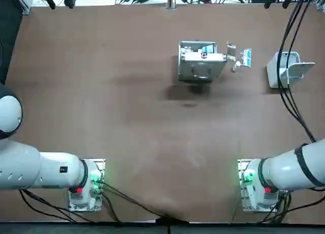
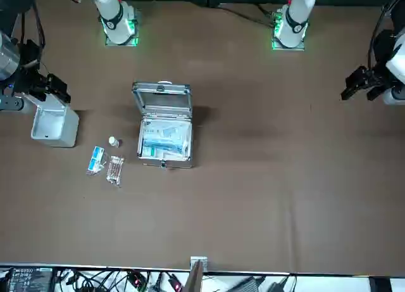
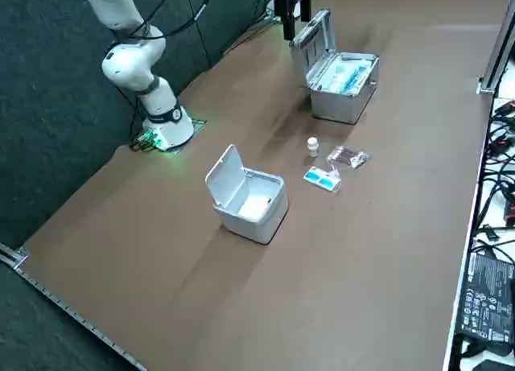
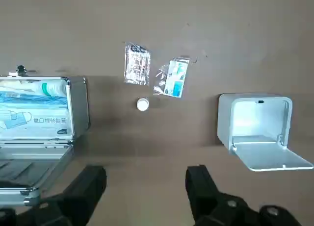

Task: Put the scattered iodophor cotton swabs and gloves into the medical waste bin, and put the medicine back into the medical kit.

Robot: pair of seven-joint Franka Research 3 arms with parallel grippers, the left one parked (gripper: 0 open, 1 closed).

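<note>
The open metal medical kit [image 1: 200,61] [image 2: 164,130] [image 4: 34,113] sits at the far middle of the table. To its right lie a clear packet of brownish swabs [image 1: 231,52] [image 4: 137,64], a blue-and-white packet [image 1: 247,57] [image 4: 174,78] and a small white medicine bottle [image 1: 236,66] [image 4: 143,104]. Further right stands the white waste bin [image 1: 284,69] [image 4: 255,128], lid up. My right gripper [image 4: 145,187] [image 2: 54,88] hangs open and empty, high above the table on the near side of these items, close to the bin.
Black cables [image 1: 289,87] run down over the bin at the right. The brown table [image 1: 127,117] is bare from its middle to its left. The right arm's base [image 1: 259,186] is at the near edge.
</note>
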